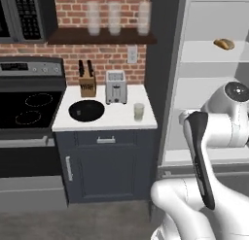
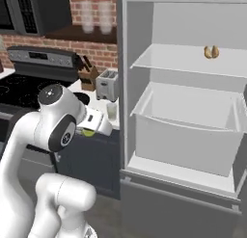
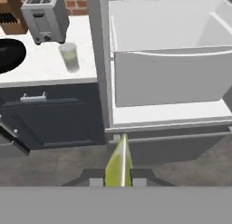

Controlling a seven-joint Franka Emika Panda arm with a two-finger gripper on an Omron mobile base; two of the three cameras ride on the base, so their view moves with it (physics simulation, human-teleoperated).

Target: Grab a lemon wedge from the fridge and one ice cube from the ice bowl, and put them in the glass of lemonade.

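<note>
The claw (image 3: 118,182) grips the small yellow-green lemon wedge (image 3: 119,164) outside the open dark grey fridge (image 3: 102,78), so carrying it up-left to the short clear lemonade glass (image 3: 69,56) on the white countertop (image 3: 50,60) seems next.

Yellow-green lemon wedge (image 3: 119,164) pinched in the end effector (image 3: 118,181) before the open fridge (image 3: 167,60); lemonade glass (image 3: 69,56) upright beside black ice bowl (image 1: 86,111).

Light was even and flat, with faint soft shadows. The fridge (image 2: 183,112) interior looked bright white; the stove side was darker. All pictures were coarse and slightly blurred.
</note>
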